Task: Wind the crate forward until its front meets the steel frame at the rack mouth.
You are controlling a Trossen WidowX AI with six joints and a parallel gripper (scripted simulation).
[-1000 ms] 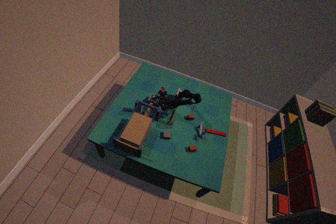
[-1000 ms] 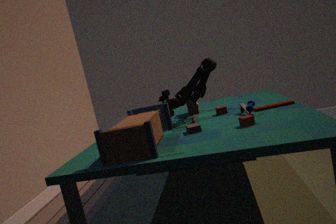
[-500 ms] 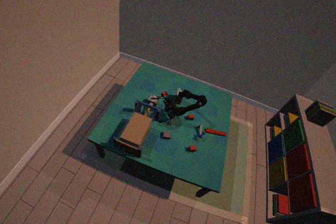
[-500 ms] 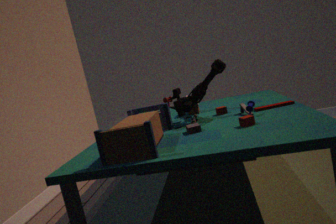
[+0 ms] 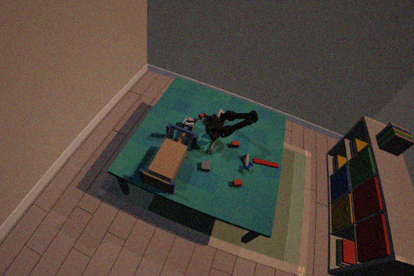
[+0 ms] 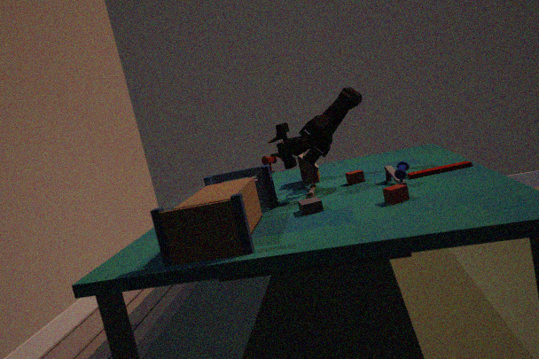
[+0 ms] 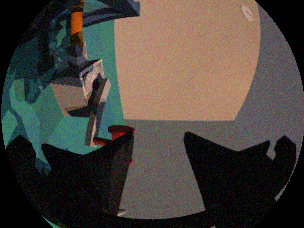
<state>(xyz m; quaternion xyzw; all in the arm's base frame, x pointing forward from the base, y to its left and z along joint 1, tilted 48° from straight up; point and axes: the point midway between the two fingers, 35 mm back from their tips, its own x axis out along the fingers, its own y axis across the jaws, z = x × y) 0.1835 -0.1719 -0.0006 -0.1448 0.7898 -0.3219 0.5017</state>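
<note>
The tan crate [image 5: 168, 159] [image 6: 217, 191] sits apparently flat in the rack. A gap shows between it and the blue-grey steel frame [image 5: 195, 140] [image 6: 268, 187]. The clear panels are hard to make out. An orange strap [image 5: 182, 138] [image 7: 76, 24] runs through the frame toward the pale winch [image 5: 188, 122] [image 7: 69, 92]. The handle's grey arm [image 7: 94, 120] stands at the winch, with its red knob [image 5: 202, 115] [image 6: 268, 159] [image 7: 121, 131] at the outer end. My gripper [image 6: 271, 148] [image 7: 159, 136] is partly open and empty. In the wrist view the knob shows just beside the left fingertip; contact is unclear.
A grey block [image 5: 205, 165] [image 6: 310, 206] and a small pale tool [image 5: 210, 150] lie right of the crate. Two red blocks [image 5: 235, 144] [image 5: 237, 182], a blue-and-grey tool [image 5: 248, 161] and a long red bar [image 5: 265, 163] lie farther right on the bench.
</note>
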